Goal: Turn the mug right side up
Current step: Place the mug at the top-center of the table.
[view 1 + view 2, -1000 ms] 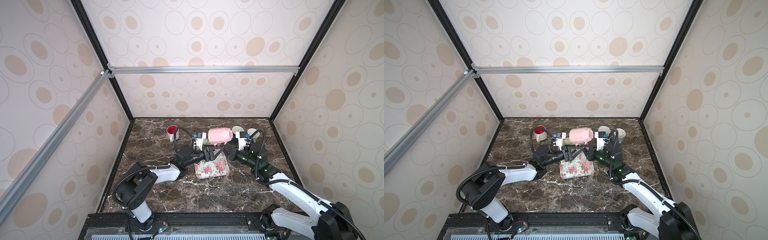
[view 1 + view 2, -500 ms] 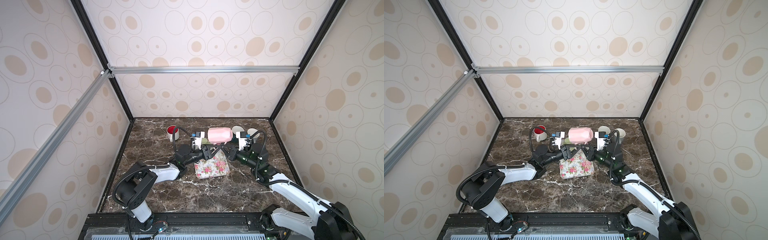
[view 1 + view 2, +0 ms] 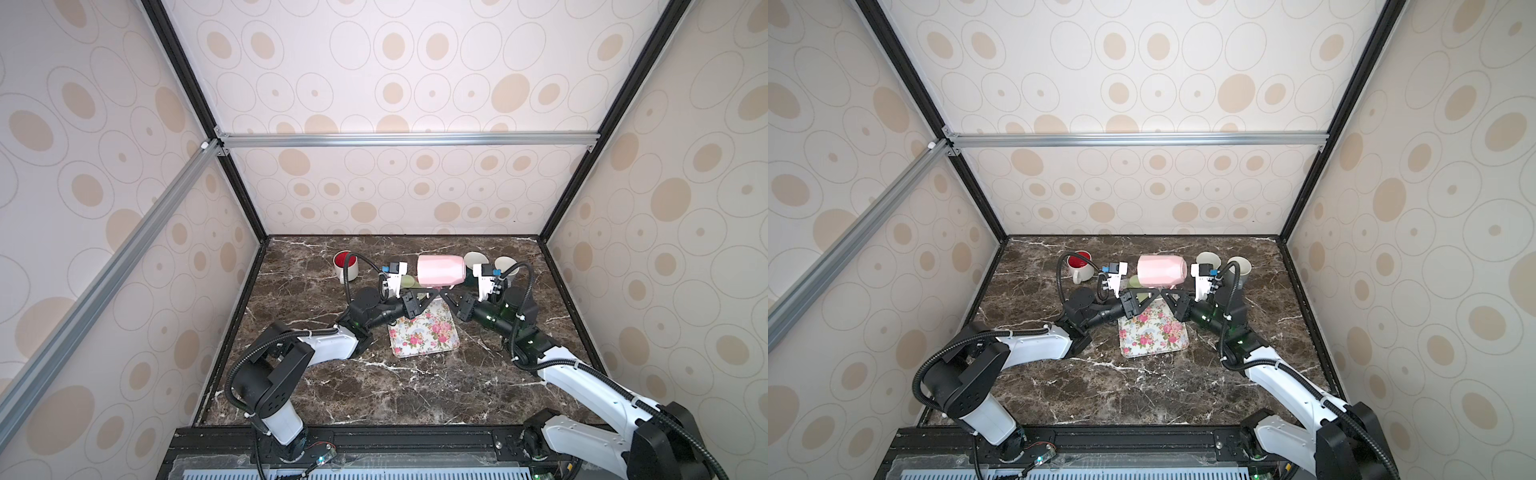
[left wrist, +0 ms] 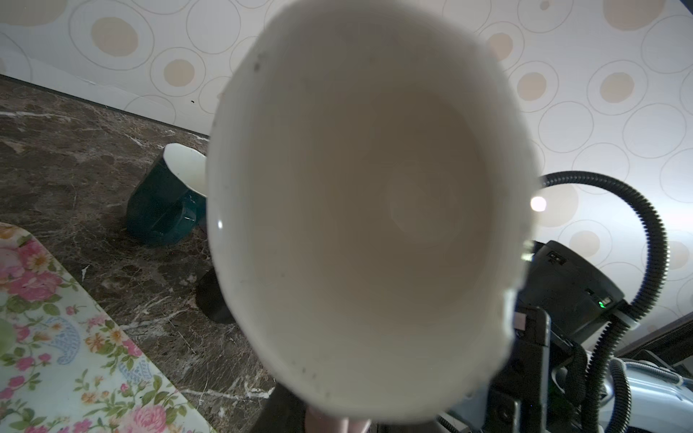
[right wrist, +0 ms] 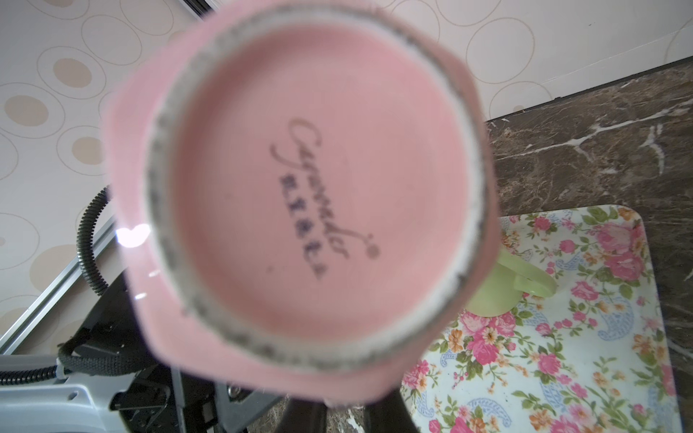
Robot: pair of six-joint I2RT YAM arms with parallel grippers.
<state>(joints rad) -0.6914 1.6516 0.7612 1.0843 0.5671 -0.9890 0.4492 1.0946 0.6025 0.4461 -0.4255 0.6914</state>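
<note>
The pink mug [image 3: 440, 269] is up in the air, lying on its side over the far end of the flowery tray [image 3: 424, 338]. Its handle points down. The two claws meet under it, right at the handle. The right claw [image 3: 444, 294] is pinching the handle. The left claw [image 3: 430, 294] has its tips at the same spot, but I cannot tell if it is squeezing or just close. The mug's open mouth faces the left arm, and the left wrist view looks into its plain white inside [image 4: 367, 206]. The mug's bottom faces the right arm. On that pink bottom [image 5: 311, 195] there is dark curly writing, one long word, with a row of tiny marks next to it and a small dot at the end. It is too blurry to read. A light green thing [image 5: 506, 285] lies on the tray. On the brown counter [image 3: 374, 386] stand a white mug with red inside [image 3: 345, 266] and a dark green mug [image 4: 161, 202].
</note>
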